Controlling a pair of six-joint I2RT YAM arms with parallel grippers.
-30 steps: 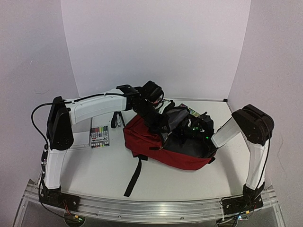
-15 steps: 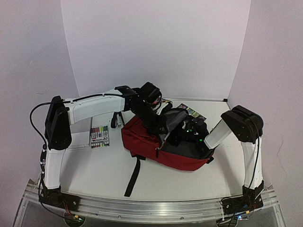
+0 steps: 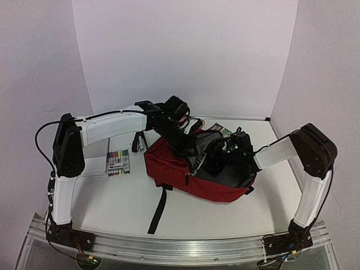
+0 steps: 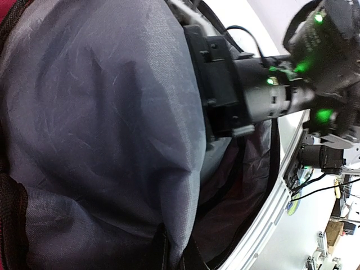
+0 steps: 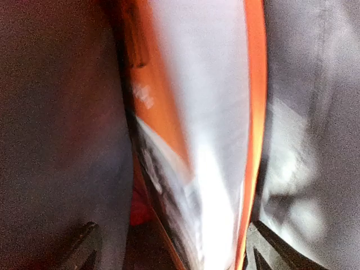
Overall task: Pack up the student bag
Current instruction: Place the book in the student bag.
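Note:
The student bag (image 3: 180, 171), dark red, lies on the table with its mouth held open toward the right. My left gripper (image 3: 191, 148) is shut on the bag's grey lining flap (image 4: 112, 124) and holds it lifted; the fabric is pinched at the bottom of the left wrist view, at the left gripper (image 4: 174, 253). My right gripper (image 3: 229, 153) reaches into the bag's mouth. In the right wrist view the right gripper (image 5: 177, 247) stands open, its fingers (image 5: 84, 242) wide apart. A blurred orange and white flat thing (image 5: 208, 140) stands between them inside the bag.
A pack of coloured markers (image 3: 118, 162) lies left of the bag. A small black tool (image 3: 139, 140) stands behind it. A colourful printed card (image 3: 223, 130) shows behind the bag. A black strap (image 3: 159, 209) trails toward the front edge.
My right gripper has gone from shut to open inside the bag, around the orange and white thing. The right elbow has swung out to the right. The left gripper keeps its hold.

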